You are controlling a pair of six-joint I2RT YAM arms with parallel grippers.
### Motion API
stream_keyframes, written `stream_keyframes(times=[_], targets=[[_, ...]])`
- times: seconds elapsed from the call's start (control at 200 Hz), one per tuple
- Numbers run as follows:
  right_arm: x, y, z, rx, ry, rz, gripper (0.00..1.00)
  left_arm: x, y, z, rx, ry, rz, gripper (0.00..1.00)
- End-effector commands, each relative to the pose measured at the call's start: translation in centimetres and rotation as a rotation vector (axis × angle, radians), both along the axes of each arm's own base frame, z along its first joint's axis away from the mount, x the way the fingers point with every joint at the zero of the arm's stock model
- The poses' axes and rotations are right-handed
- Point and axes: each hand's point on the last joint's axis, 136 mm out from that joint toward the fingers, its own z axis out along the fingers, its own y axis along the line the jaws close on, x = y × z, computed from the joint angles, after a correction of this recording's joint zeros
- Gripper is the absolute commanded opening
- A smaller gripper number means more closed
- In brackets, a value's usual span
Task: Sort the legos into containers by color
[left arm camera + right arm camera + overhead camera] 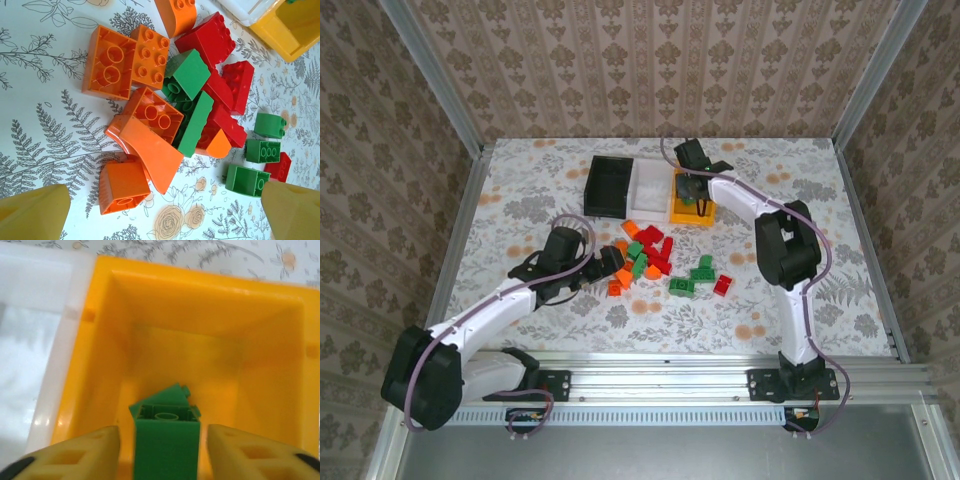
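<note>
Right wrist view: the right gripper (162,445) hangs over the yellow bin (95,350), jaws parted with a gap on each side of a green brick (165,412) that looks released inside it. I would lift straight up so no finger catches it. The left gripper (165,210) hovers wide open and empty over the pile (175,100) at mid-table, and should centre on one orange brick (122,187) before closing.

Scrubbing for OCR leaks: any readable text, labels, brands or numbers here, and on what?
None readable.
No print on the legos, black bin, white bin or yellow bin.
Any embossing on the legos is too blurred to read.
</note>
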Motion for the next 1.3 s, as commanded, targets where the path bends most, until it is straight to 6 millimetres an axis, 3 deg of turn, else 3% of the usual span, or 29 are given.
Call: stream_keyframes(times=[0.0,0.18,0.3,0.375,0.5,0.65,0.82,0.985,1.295], targets=[[-0.2,-0.7,2.0,-0.041,0.001,0.011,0.61,0.5,-0.4,0.4,0.003,-0.011,-0.017,1.00],[-2.3,-1.3,5.7,-0.029,-0.070,0.008,0.62,0.5,-0.8,0.6,-0.013,-0.010,-0.030,1.00],[-6.6,-0.9,7.0,-0.006,-0.098,0.021,0.60,0.4,-0.6,0.5,-0.018,-0.019,-0.021,1.00],[-10.2,-1.1,5.9,-0.011,-0.075,0.010,0.60,0.2,-0.5,0.4,-0.029,-0.023,-0.015,1.00],[-15.8,-2.0,2.0,0.020,0.007,-0.049,0.63,-0.2,-0.4,0.2,-0.041,-0.030,-0.010,1.00],[-20.1,-1.8,-2.1,0.134,0.087,-0.110,0.68,-0.4,-1.1,0.0,-0.013,-0.049,-0.019,1.00],[-21.0,-2.1,-4.6,0.149,0.127,-0.155,0.69,-0.8,-3.0,0.3,0.029,-0.067,-0.076,1.00],[-20.6,-1.8,-7.1,0.130,0.174,-0.160,0.65,-1.2,-3.4,-0.3,0.013,-0.051,-0.074,1.00],[-19.8,-0.8,-8.2,0.137,0.181,-0.151,0.41,-1.7,-2.5,-0.4,0.031,-0.054,-0.062,1.00]])
